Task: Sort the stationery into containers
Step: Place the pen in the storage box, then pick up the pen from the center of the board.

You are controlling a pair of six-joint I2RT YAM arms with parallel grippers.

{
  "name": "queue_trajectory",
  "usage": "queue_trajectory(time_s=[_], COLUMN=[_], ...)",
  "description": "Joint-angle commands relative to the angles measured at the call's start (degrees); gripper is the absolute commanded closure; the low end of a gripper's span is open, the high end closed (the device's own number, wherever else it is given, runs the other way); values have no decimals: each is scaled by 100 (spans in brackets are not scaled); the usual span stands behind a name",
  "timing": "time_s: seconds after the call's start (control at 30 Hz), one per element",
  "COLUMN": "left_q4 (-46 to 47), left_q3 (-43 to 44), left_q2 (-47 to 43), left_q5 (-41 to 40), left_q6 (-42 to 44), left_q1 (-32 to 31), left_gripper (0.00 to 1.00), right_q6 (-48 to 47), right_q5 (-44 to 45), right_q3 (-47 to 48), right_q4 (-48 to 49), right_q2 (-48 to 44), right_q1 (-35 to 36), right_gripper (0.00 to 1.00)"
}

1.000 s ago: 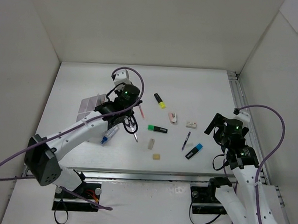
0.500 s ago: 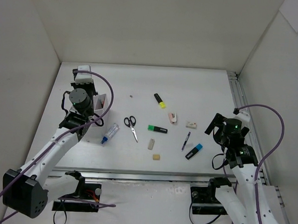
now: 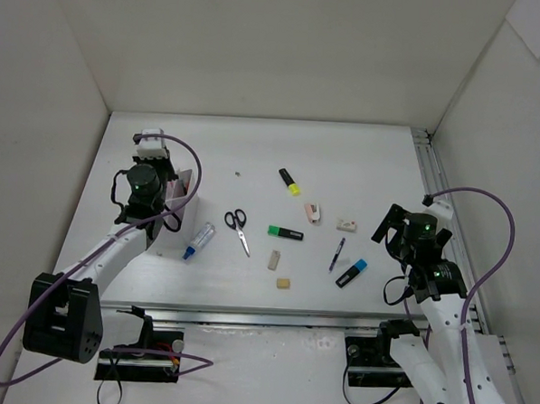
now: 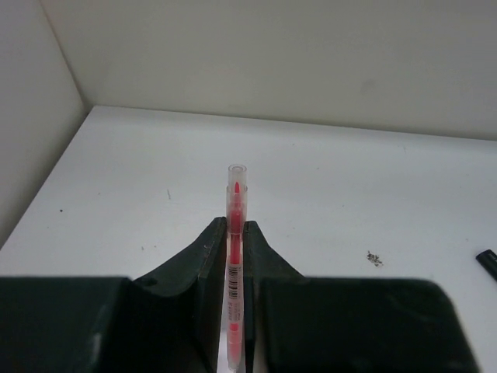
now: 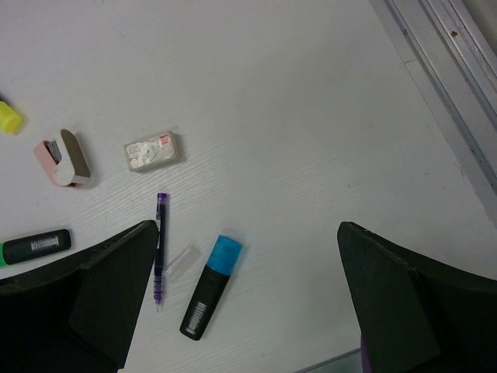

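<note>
Over on the left, the left hand (image 4: 233,233) is clamping tight on a red pen (image 4: 235,198), which is standing upright across the fingers; its barcode strip is too small to read. The divided white box (image 3: 185,198) is sitting just right of that wrist, far nearer this arm. Off right, the right hand (image 5: 248,264) is hanging wide open, holding nothing, above a blue-tipped highlighter (image 5: 208,287) whose label I can't make out.
</note>
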Motion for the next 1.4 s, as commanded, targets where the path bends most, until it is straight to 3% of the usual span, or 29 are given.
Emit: queue_trajectory(time_s=[0.0, 0.43, 0.47, 0.5, 0.6, 0.67, 0.7, 0.77, 0.83, 0.87, 1.0, 1.17, 1.37], left_q4=[930, 1142, 1055, 776, 99, -123, -376, -1138, -1983, -2674, -3875, -4184, -4798], left_q3=[-48, -400, -401, -357, -260, -251, -216, -59, 467, 635, 1285, 1331, 1778], left_q2=[-150, -123, -141, -202, -439, -597, -772, -958, -1116, -1134, -1187, -1284, -723], left_q5=[315, 807, 807, 816, 615, 482, 490, 621, 780, 859, 1088, 1675, 1747], left_q6=[-384, -762, -788, -815, -745, -657, -639, -657, -683, -796, -1243, -1448, -2071], left_q1=[29, 29, 29, 29, -129, -261, -261, -261, -314, -366, -595, -1043, -1465], left_gripper=[100, 100, 94, 79, 70, 48, 31, 22, 1, 0, 1, 1, 0], right_q6=[-2, -2, -2, -2, -10, -10, -10, 33, 34, 7, -2, -19, -19], right_q5=[217, 200, 165, 164, 138, 95, 77, 120, 85, 16, -47, -161, -143], right_q3=[88, 71, 79, 79, 79, 79, 71, 71, 70, 62, 79, 71, 70], right_q4=[252, 270, 270, 261, 270, 270, 278, 279, 287, 287, 305, 296, 305], right_q2=[86, 69, 77, 77, 69, 60, 60, 51, 69, 86, 192, 218, 200], right_q1=[20, 29, 29, 29, 20, 3, 28, 29, 29, 20, 20, 37, 29], right_gripper=[2, 2, 2, 2, 2, 2, 2, 2, 2, 2, 2, 2, 2])
